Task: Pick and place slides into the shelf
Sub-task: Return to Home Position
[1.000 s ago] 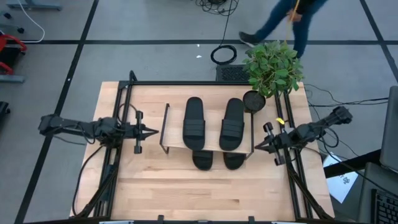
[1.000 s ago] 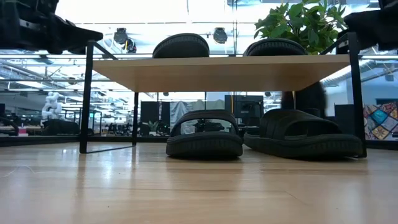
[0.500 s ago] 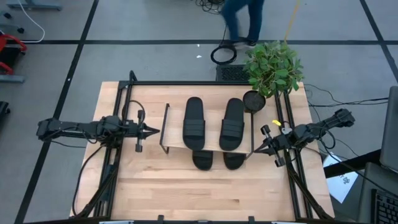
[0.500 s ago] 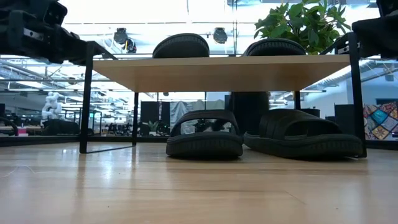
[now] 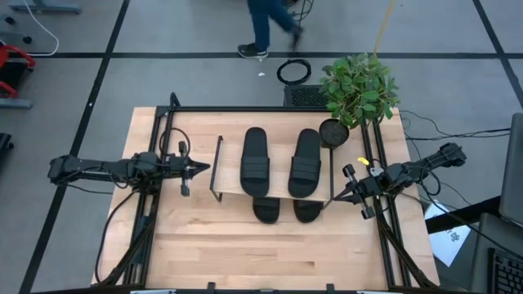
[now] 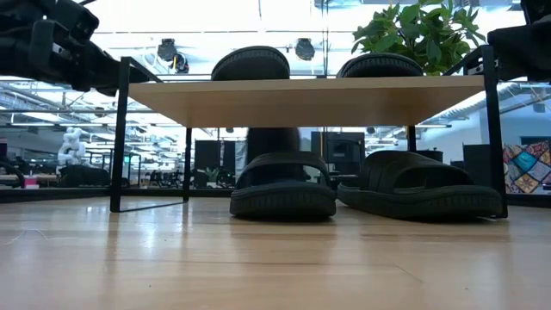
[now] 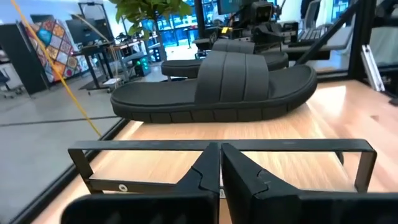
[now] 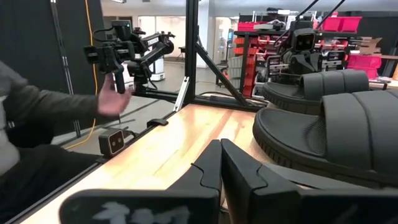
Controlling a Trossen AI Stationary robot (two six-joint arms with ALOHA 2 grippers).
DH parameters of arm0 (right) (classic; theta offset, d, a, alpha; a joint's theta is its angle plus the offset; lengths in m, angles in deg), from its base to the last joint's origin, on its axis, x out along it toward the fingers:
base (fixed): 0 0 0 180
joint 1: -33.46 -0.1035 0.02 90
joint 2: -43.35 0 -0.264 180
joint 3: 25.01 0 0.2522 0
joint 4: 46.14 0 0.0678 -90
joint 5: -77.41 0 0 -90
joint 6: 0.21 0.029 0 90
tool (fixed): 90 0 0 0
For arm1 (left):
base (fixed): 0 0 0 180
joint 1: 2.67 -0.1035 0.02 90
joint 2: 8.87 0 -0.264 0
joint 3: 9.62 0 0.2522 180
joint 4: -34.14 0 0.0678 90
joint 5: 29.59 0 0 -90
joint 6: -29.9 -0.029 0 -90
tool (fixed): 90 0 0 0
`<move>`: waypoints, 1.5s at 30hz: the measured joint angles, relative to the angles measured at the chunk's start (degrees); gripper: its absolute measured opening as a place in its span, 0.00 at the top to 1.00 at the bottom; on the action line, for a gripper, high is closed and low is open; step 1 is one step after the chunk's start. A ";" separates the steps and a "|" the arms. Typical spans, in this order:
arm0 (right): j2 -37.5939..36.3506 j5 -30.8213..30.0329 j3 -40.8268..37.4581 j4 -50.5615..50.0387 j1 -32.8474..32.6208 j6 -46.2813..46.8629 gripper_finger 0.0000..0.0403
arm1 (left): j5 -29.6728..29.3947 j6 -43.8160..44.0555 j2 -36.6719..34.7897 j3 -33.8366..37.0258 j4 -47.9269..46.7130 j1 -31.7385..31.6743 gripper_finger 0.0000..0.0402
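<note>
The shelf (image 5: 274, 167) stands mid-table, and its light top board (image 6: 310, 90) carries two black slides (image 5: 255, 162) (image 5: 306, 162), soles down. Two more slides (image 6: 282, 185) (image 6: 422, 188) rest on the tabletop under the board, their near ends (image 5: 265, 210) sticking out. My left gripper (image 5: 206, 167) is shut and level, left of the shelf and apart from it. In its wrist view (image 7: 221, 168) it faces a top slide (image 7: 214, 84). My right gripper (image 5: 334, 197) is shut beside the shelf's near right corner, with a slide (image 8: 336, 124) ahead of it.
A potted plant (image 5: 359, 86) stands at the table's far right corner. Black frame rails (image 5: 163, 139) run along the table's left, far and right sides. A person (image 5: 265, 24) walks on the floor beyond the far edge. A person's sleeve and hand (image 8: 115, 102) show in the right wrist view.
My left gripper has turned a little, its tip swinging toward the table's far edge until the arm lies level across the table; it stays shut. The person beyond the far edge has walked from right to left. The slides and the shelf have not moved.
</note>
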State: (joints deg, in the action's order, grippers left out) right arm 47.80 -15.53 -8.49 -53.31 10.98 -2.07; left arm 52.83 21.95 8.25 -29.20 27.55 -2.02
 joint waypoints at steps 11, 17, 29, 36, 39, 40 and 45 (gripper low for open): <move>0.00 0.02 -0.04 0.00 0.00 -0.32 1.00 | -0.02 0.82 0.07 -0.02 -0.02 0.00 0.98; 0.00 0.02 -0.06 -0.02 0.00 -0.32 1.00 | -0.02 0.79 0.07 -0.02 -0.04 0.00 0.98; 0.00 0.02 -0.09 0.00 0.00 -0.32 1.00 | -0.02 0.77 0.07 -0.02 -0.07 0.00 0.94; 0.00 0.02 -0.09 0.00 0.00 -0.32 1.00 | -0.04 0.77 0.07 -0.02 -0.08 0.00 0.98; 0.00 0.02 -0.09 0.00 0.00 -0.32 1.00 | -0.04 0.76 0.07 -0.02 -0.10 0.00 1.00; 0.00 0.02 -0.09 0.00 0.00 -0.32 1.00 | -0.04 0.75 0.07 -0.02 -0.08 0.00 0.99; 0.00 0.02 -0.09 0.00 0.00 -0.32 1.00 | -0.04 0.74 0.07 -0.02 -0.10 0.00 0.96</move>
State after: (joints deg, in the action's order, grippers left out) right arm 47.80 -15.51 -8.57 -53.31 10.98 -2.39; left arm 52.79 22.70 8.32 -29.22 27.45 -2.02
